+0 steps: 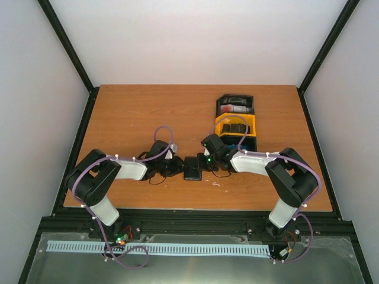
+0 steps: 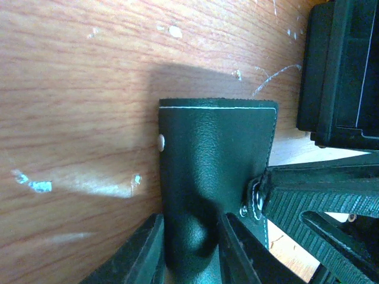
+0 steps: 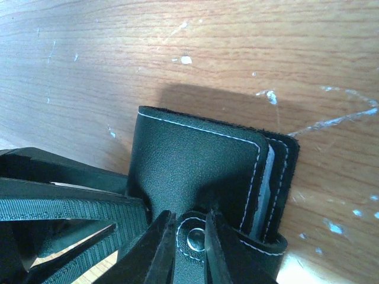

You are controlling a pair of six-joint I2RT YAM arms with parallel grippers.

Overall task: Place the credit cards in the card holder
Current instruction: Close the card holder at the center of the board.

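Working on the card holder (image 2: pixel 219 148) from both ends is all that shows so far. Your left gripper (image 2: pixel 189 222) is clenched on the leather at one end, which puckers between its fingers. Your right gripper (image 3: pixel 189 222) is poised at the closing tab (image 3: pixel 254 242) at the other end, right over the snap stud (image 3: pixel 193 238). Between them the card holder lies flat on the table (image 1: pixel 136 112) and looks folded shut. A pale sliver shows between its layers along one edge, and you cannot tell from here whether that is a card or lining. Neither gripper holds a card. No loose credit cards clearly show; other things, a red-and-white one among them, sit in the row of black and yellow trays (image 1: pixel 219 128) beyond the card holder, to its far right. By that, you are at the closing step, with the cards already in and the snap left to press shut. The trays' near end is close to the card holder's far-right corner, with a strip of bare wood between, so pull away from that side. Open wood lies beyond the card holder on its far left, and the table's near edge runs behind both wrists.
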